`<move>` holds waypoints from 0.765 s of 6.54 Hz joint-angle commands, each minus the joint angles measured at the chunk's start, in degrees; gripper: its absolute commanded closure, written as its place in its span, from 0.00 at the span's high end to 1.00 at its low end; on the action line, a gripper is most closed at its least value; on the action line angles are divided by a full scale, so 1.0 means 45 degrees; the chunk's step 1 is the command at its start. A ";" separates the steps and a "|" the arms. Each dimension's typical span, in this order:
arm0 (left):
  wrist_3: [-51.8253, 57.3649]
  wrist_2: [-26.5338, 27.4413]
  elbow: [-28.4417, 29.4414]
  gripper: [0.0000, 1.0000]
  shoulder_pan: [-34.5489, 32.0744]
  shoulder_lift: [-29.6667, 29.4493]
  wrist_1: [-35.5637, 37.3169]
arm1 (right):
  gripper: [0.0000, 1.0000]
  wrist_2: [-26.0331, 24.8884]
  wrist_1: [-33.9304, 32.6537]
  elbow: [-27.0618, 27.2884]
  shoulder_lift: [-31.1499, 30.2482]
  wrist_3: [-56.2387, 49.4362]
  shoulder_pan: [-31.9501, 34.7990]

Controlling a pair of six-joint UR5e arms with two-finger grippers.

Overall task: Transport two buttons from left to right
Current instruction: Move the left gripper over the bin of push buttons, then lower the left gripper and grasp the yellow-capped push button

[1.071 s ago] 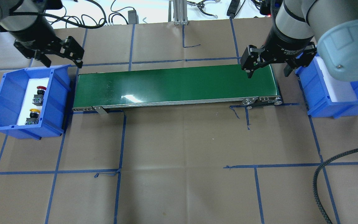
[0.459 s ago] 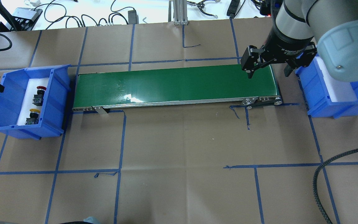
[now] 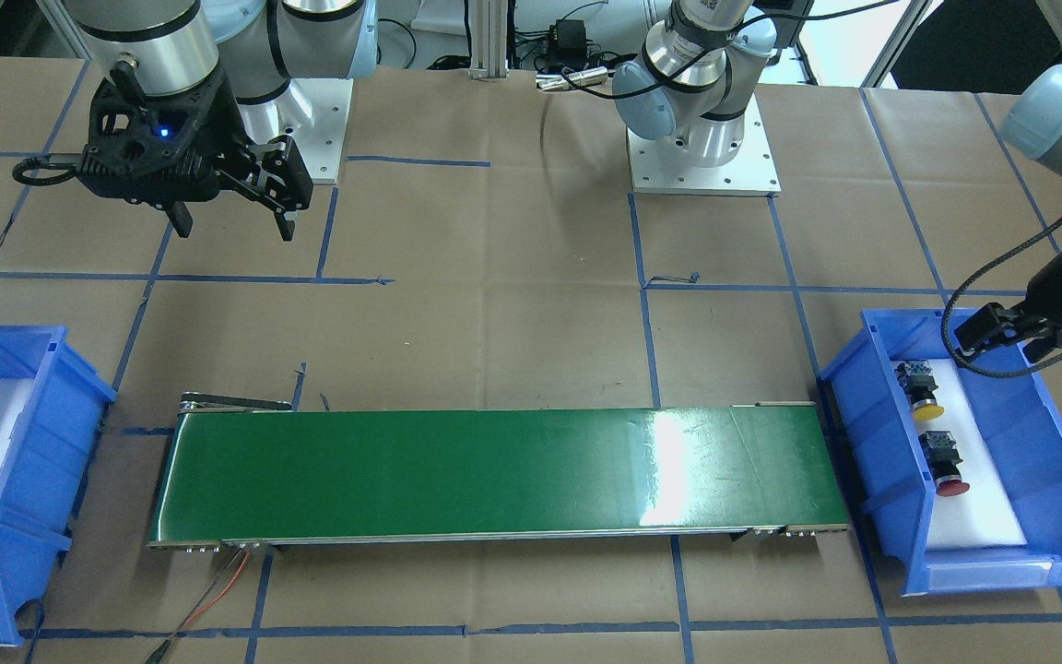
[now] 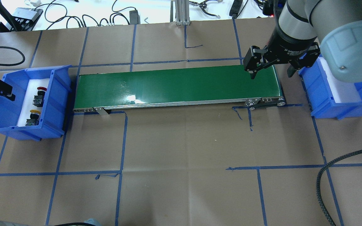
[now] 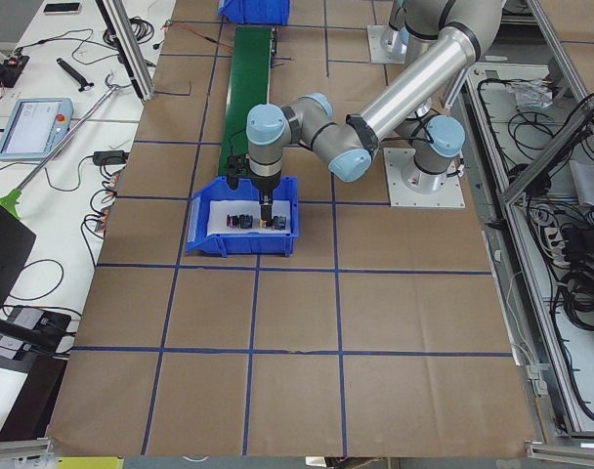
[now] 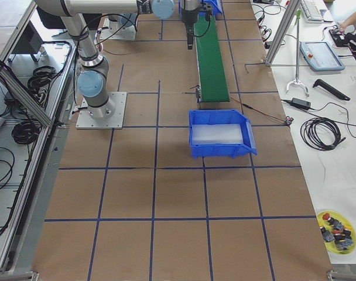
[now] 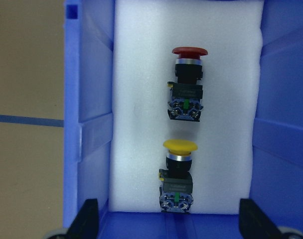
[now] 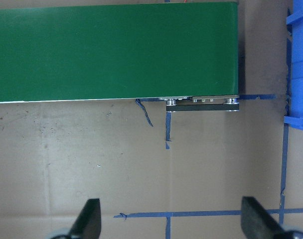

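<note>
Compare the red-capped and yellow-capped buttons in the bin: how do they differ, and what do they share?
Colour: the red button has a red cap, the yellow button a yellow one. Place: the yellow button lies nearer the robot, the red button farther away. Both lie on their sides on white foam in one blue bin, caps pointing the same way.

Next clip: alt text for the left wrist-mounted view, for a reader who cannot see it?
Two push buttons lie end to end on a white foam pad inside a blue bin, the red-capped button above the yellow-capped button in the picture. The left gripper hangs open over the bin, a fingertip showing in each bottom corner.
</note>
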 commanded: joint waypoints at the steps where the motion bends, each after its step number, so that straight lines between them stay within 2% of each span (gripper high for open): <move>1: 0.0261 -0.0027 -0.0368 1.00 -0.0165 -0.0101 0.0360 | 1.00 -0.0021 0.0000 0.0000 0.0112 0.0001 0.0001; 5: 0.1474 -0.0240 -0.0427 1.00 -0.0048 -0.1661 0.1629 | 1.00 -0.0021 0.0019 0.0000 0.0152 0.0020 0.0001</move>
